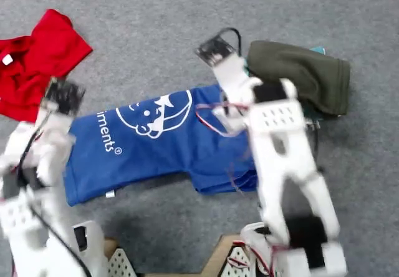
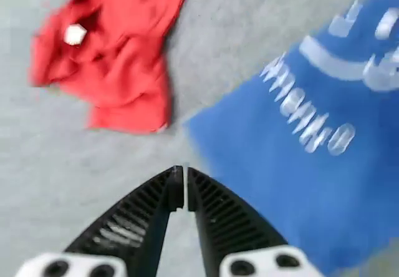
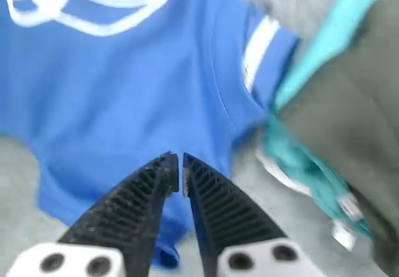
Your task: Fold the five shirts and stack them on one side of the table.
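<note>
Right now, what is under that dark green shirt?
Teal cloth pokes out from beneath the dark green shirt. How much more lies under it is covered.

A robotics laboratory bench is indicated. On a table [image 1: 156,34] covered in grey felt-like cloth, a left arm [image 1: 37,158] and a right arm [image 1: 280,140], white, jointed, with exposed wiring [image 1: 212,111], are mounted at the near edge, flanking a blue shirt [image 1: 162,146].

Grey felt-like table [image 1: 156,46], dim room beyond far edge, wooden board [image 1: 212,258] at near edge
</note>
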You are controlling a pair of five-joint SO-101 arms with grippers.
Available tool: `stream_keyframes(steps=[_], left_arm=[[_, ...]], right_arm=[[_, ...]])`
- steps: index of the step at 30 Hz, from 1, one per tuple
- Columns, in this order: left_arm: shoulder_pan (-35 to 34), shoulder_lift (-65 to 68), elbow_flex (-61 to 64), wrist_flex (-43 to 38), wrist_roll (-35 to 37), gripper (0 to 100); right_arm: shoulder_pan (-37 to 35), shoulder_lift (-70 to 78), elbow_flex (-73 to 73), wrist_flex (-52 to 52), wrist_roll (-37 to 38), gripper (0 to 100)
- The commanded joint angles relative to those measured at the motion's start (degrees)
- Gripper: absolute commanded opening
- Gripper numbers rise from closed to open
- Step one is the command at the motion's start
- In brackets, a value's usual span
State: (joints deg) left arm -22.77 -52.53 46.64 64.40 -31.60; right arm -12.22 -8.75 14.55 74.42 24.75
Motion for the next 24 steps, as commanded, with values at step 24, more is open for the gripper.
stream_keyframes(steps=[24], left_arm=[[3.56,58.46,-20.09,-18.81,37.54,3]], right_arm=[[5.27,76.00,-101.32,23.56,0.26,1.7]])
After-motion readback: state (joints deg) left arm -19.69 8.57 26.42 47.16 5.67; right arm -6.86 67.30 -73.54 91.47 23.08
